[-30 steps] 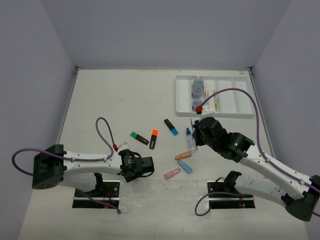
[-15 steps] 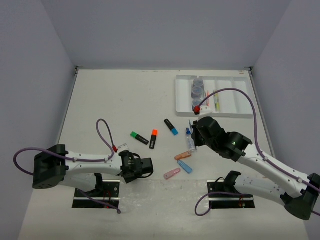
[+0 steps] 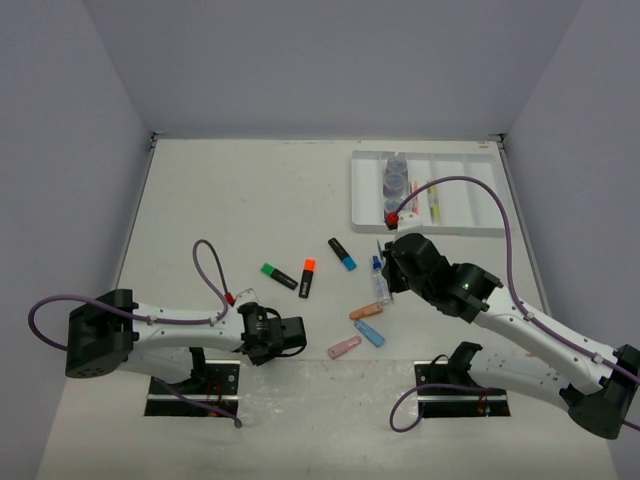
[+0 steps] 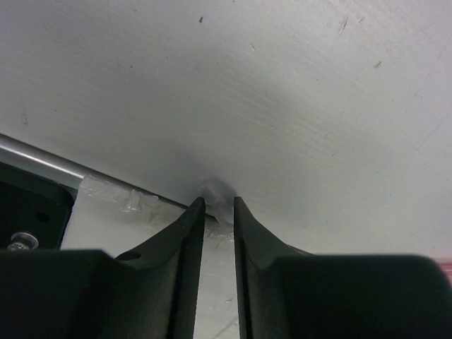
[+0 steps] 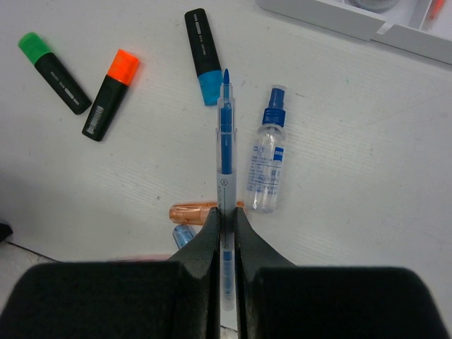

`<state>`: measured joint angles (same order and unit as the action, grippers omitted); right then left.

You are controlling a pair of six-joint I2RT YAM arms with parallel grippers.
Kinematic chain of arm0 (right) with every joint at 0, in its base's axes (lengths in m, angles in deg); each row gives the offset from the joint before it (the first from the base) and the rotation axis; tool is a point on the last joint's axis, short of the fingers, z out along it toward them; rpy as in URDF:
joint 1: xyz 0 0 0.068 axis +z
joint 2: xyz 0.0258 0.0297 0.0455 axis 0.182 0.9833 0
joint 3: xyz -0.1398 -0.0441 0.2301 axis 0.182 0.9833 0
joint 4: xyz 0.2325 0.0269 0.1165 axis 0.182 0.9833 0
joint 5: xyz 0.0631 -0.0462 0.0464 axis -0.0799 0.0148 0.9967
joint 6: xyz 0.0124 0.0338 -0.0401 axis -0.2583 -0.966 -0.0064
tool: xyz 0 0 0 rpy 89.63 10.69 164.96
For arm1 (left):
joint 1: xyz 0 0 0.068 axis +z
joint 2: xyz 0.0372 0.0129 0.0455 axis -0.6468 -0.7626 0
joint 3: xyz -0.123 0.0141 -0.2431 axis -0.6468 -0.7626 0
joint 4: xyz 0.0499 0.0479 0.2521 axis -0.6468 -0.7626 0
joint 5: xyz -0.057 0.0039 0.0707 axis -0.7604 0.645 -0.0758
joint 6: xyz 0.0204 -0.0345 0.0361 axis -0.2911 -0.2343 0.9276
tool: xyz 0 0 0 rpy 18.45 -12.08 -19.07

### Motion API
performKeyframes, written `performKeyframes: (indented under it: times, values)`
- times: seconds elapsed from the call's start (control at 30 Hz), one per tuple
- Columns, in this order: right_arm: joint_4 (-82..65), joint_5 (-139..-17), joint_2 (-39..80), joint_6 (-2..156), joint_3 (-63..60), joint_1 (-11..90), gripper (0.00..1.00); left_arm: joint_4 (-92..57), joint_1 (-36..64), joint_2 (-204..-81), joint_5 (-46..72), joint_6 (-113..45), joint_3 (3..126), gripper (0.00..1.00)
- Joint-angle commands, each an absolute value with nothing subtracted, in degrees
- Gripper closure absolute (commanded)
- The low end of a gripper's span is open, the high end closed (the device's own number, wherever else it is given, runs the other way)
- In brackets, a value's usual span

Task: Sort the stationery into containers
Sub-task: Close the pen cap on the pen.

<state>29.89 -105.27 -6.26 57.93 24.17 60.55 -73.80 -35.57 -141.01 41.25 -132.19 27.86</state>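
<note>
Stationery lies spread on the white table (image 3: 230, 200), and we can see some of it inside the tray already. Our right gripper (image 5: 224, 220) is squeezed tight on a thin blue pen with a see-through body (image 5: 224, 152). The pen sticks straight out past the fingertips, up above the table. Just beside the pen lies a small clear bottle with a blue cap (image 5: 267, 169). Near the bottle we see three black highlighters, one with a blue cap (image 5: 203, 56), one with an orange cap (image 5: 111, 94) and one with a green cap (image 5: 53, 72). They all lie flat and apart from each other. Closer to our arms lie an orange capsule piece (image 3: 365, 312), a blue capsule piece (image 3: 369, 333) and a pink capsule piece (image 3: 344, 347). The big white plastic tray with long compartments (image 3: 478, 200) sits at the far right of the table. Three round grey-blue jars (image 3: 394, 184) stand in a row in one compartment toward its left side. A yellow-green pen (image 3: 435, 205) lies in a compartment to the right of them. Our left gripper (image 4: 217, 205) is down low at the near edge of the table, well apart from the stationery. Its jaws have only a thin gap between them, and we see nothing held there. Its tips are close to a bit of clear tape (image 4: 113, 194) on the table's edge.
</note>
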Motion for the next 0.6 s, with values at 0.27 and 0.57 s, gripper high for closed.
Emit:
performKeyframes:
  times: [0.27,0.57]
  values:
    - [28.1,-104.4,-6.3,58.2,24.3,60.4,1.00,-72.8,-35.7,-143.0,42.9,-131.0,28.9,1.00]
    - [18.2,-92.7,-12.7,58.1,29.3,60.4,1.00,-80.4,-35.4,-136.5,63.8,-121.3,40.8,1.00]
